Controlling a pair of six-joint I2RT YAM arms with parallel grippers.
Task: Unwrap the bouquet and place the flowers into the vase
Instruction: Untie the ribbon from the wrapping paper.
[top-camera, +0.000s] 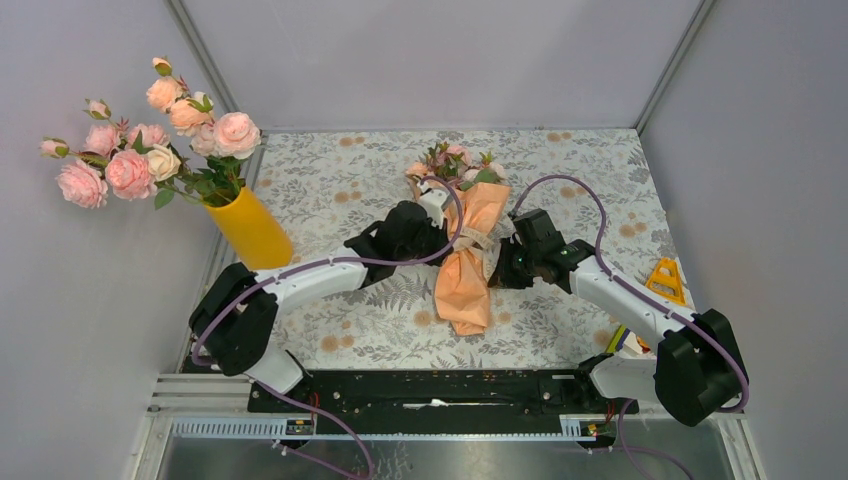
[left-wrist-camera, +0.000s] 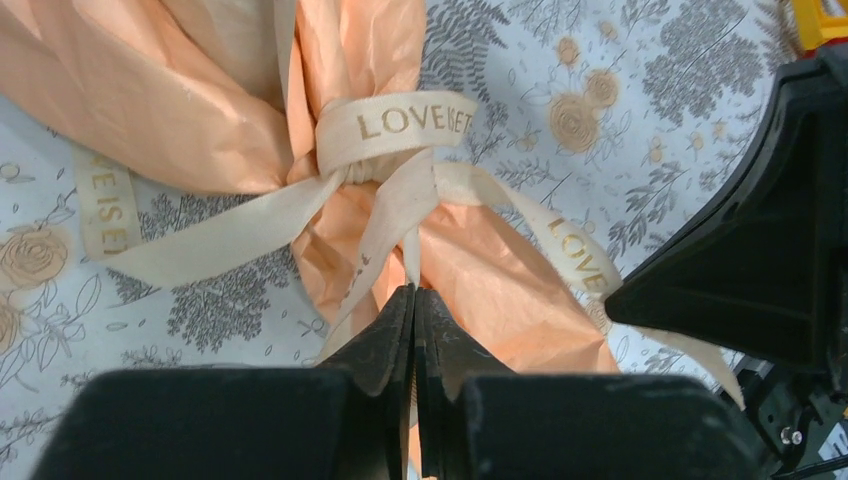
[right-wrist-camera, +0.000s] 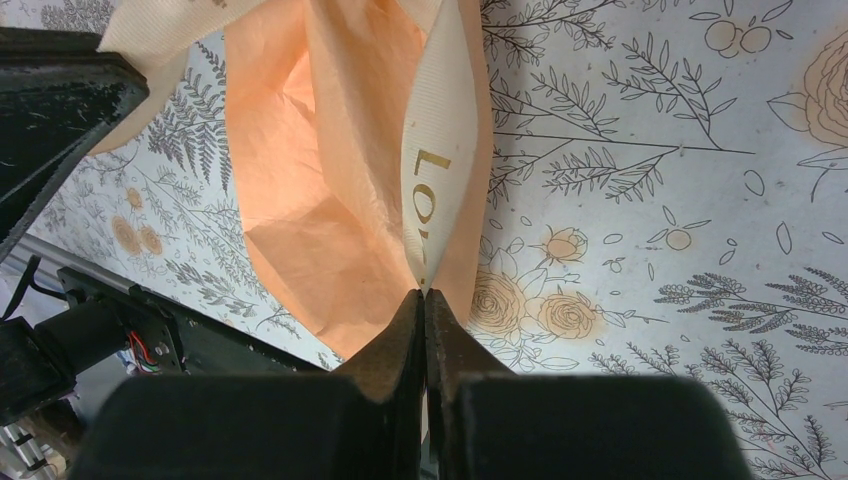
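Grey walls (top-camera: 90, 340) around a floral-patterned table (top-camera: 330, 185)

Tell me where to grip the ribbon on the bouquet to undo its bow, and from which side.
Grip a free tail of the ribbon, not the band cinched round the bouquet: the tails trail loose from the knot. Come in from the tail's own side and pull outward. The left gripper and right gripper are each shut on one.

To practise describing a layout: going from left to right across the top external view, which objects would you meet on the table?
Bunch of pink roses → yellow vase → peach-paper bouquet → yellow triangular object.
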